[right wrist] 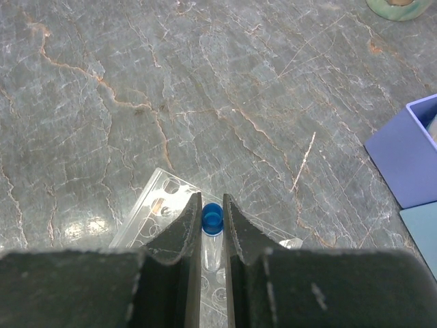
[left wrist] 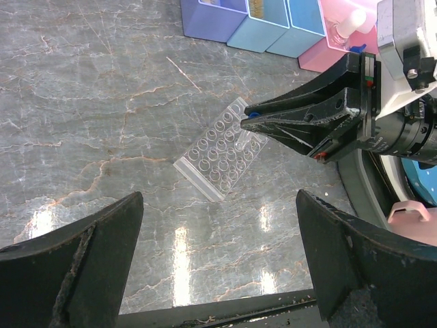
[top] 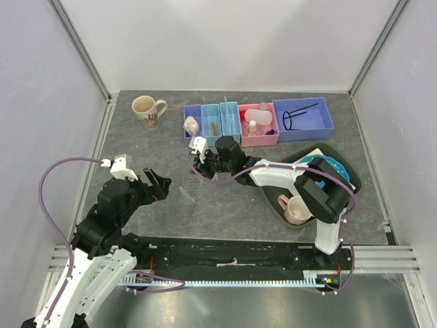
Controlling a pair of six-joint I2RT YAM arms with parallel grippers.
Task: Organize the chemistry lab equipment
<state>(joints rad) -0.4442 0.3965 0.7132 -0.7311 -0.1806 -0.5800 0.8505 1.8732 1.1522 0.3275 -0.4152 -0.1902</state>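
My right gripper (top: 196,171) is shut on a blue-capped tube (right wrist: 212,219) and holds it just over the clear rack (right wrist: 160,198), which lies flat on the table. The left wrist view shows the same gripper (left wrist: 250,120) with the blue cap at its tips above the rack (left wrist: 218,156). My left gripper (top: 162,186) is open and empty, to the left of the rack (top: 191,191). A black wire ring (top: 295,117) lies in the blue bin. White-capped bottles (top: 253,126) stand in the pink bin. A whitish bag (top: 191,125) sits in the leftmost bin.
A row of bins stands at the back: purple-blue (top: 193,109), two light blue (top: 222,121), pink (top: 268,139) and a large blue one (top: 321,123). A beige mug (top: 145,109) stands back left. A pink mug (top: 297,208) and a blue dotted plate (top: 328,166) are at the right.
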